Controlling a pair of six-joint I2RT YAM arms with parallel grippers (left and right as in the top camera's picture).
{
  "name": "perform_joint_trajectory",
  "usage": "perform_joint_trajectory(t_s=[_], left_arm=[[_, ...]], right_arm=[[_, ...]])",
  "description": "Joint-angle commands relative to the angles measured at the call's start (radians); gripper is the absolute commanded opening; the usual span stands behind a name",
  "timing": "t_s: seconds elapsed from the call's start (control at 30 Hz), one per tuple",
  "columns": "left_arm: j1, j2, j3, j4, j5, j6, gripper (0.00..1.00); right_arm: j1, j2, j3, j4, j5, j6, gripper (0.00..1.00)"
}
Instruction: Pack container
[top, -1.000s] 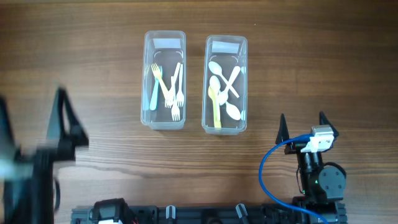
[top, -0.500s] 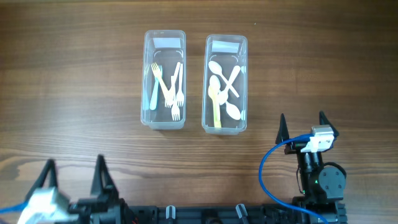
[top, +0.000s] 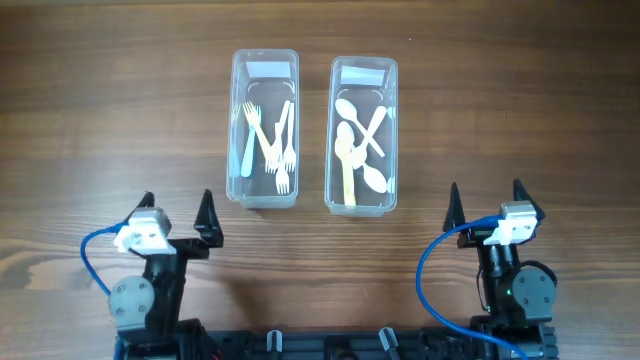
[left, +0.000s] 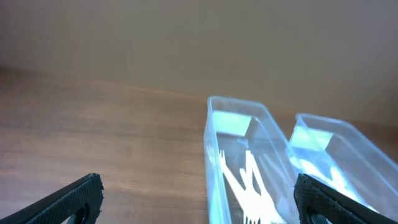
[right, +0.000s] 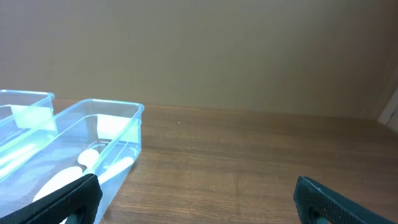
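My left gripper (top: 178, 196) and right gripper (top: 486, 187) gape empty by the near edge of the wooden tabletop (top: 120, 100). Nearer its far edge stand a clear rectangular plastic container (top: 238, 150) of pale plastic forks (top: 278, 150) and a twin container (top: 331, 150) of pale spoons (top: 350, 150), their white labels (top: 266, 69) unreadable.

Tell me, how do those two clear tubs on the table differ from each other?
The left tub holds forks, while the right tub holds spoons. The left tub includes a pale blue fork; the right tub includes a yellow spoon. Both tubs are clear, rectangular and open on top, and they stand side by side without touching.
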Motion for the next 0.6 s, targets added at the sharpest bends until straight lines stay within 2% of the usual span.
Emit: perform_joint_trajectory(t_s=[0.0, 0.2, 0.33, 0.57], left_arm=[[-0.006, -0.010, -0.057, 0.019, -0.018, 0.009, 1.00], [-0.006, -0.010, -0.100, 0.047, -0.067, 0.014, 1.00], [-0.006, -0.010, -0.105, 0.061, -0.046, 0.154, 1.00], [-0.006, -0.010, -0.105, 0.061, -0.043, 0.188, 1.00]], right_arm=[[0.003, -0.009, -0.002, 0.003, -0.009, -0.013, 1.00], [0.003, -0.009, -0.002, 0.003, -0.010, -0.014, 1.00], [0.003, -0.003, -0.002, 0.003, -0.010, -0.013, 1.00], [0.003, -0.003, -0.002, 0.003, -0.009, -0.014, 1.00]])
